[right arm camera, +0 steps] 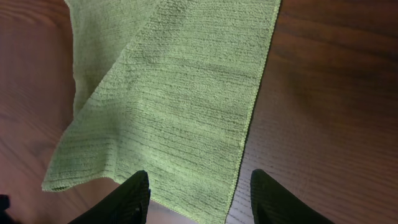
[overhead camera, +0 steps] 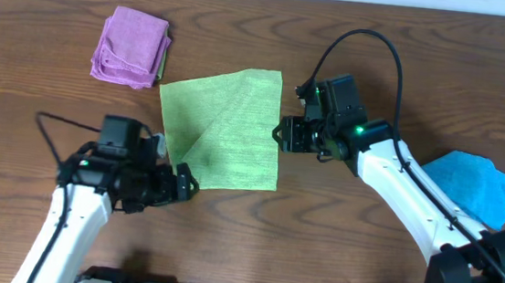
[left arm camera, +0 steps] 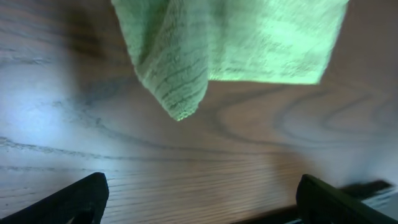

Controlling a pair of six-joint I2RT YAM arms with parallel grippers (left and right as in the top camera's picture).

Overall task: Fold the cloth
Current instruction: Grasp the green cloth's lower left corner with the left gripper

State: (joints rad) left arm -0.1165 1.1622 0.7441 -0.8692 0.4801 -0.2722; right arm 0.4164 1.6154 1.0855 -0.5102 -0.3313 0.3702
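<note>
The lime-green cloth (overhead camera: 223,128) lies mid-table with its left part folded over along a diagonal crease. My left gripper (overhead camera: 185,183) is open and empty just off the cloth's near left corner. In the left wrist view the cloth (left arm camera: 236,43) lies ahead of the open fingers (left arm camera: 199,199), with bare wood between them. My right gripper (overhead camera: 284,133) is open at the cloth's right edge. In the right wrist view its fingers (right arm camera: 199,199) straddle that edge of the cloth (right arm camera: 174,93) without gripping it. No white tag shows.
A folded purple cloth (overhead camera: 132,47) lies at the far left. A bright blue cloth (overhead camera: 473,184) lies at the right, beside my right arm. The table's far edge runs along the top of the overhead view.
</note>
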